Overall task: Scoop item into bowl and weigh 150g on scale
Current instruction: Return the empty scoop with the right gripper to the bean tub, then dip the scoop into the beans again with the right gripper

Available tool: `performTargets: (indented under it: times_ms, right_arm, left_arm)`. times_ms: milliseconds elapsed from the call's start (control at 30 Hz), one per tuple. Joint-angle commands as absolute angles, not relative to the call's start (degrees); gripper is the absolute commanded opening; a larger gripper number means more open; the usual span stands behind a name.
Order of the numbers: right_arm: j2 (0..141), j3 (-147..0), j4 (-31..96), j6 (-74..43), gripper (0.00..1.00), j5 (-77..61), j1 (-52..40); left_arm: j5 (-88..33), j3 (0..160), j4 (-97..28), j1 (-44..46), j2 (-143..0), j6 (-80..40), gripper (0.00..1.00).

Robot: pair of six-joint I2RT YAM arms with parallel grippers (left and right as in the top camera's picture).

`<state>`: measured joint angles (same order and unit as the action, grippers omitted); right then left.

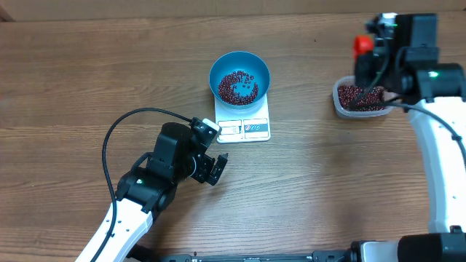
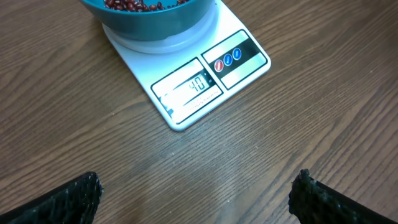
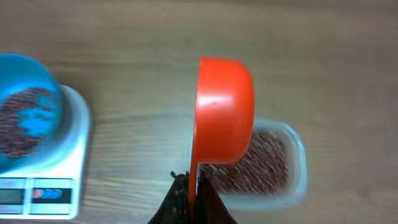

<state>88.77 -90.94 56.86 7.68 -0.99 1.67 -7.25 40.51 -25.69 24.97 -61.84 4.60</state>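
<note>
The blue bowl [image 1: 239, 76] stands on the white scale [image 1: 244, 129] and holds a layer of dark red beans [image 1: 238, 88]. More beans [image 1: 358, 94] fill a clear tub [image 1: 357, 110] at the right. My right gripper [image 3: 193, 182] is shut on the handle of an orange scoop [image 3: 224, 109], held on its side above the tub [image 3: 295, 180]. My left gripper [image 1: 214, 169] is open over bare wood just in front of the scale [image 2: 208, 81], nothing between its fingers [image 2: 81, 196]. The display reads 40.
Bare wooden table [image 1: 313, 182] lies between the scale and the tub. The left arm's black cable [image 1: 116, 131] loops over the table at the left. The right arm's white link [image 1: 440, 167] runs down the right edge.
</note>
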Motion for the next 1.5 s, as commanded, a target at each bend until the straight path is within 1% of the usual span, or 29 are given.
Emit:
performTargets:
  times_ms: [0, 100, 433, 567, 900, 1467]
  right_arm:
    - [89.71, -89.56, 57.69, 7.55, 0.04, -1.56, 4.95]
    - [90.85, -87.46, 57.82, 7.55, 0.04, -0.58, 6.44]
    - [96.68, -81.14, 55.27, 7.57, 0.04, 5.37, 6.55]
    - [99.81, -80.95, 54.94, 7.55, 0.04, 7.77, 6.55]
    - [104.4, -80.95, 51.99, 7.57, 0.04, 8.54, 6.55]
    - [107.44, -80.95, 50.48, 7.55, 0.04, -3.2, 6.57]
  left_arm:
    - [-6.9, 40.32, -25.61, 24.75, -62.15, 4.08, 1.0]
    - [-6.9, 40.32, -25.61, 24.75, -62.15, 4.08, 1.0]
    - [-6.9, 40.32, -25.61, 24.77, -62.15, 4.08, 1.0]
    - [-6.9, 40.32, -25.61, 24.77, -62.15, 4.08, 1.0]
    - [-6.9, 40.32, -25.61, 24.77, -62.15, 4.08, 1.0]
    - [-6.9, 40.32, -25.61, 24.77, -62.15, 4.08, 1.0]
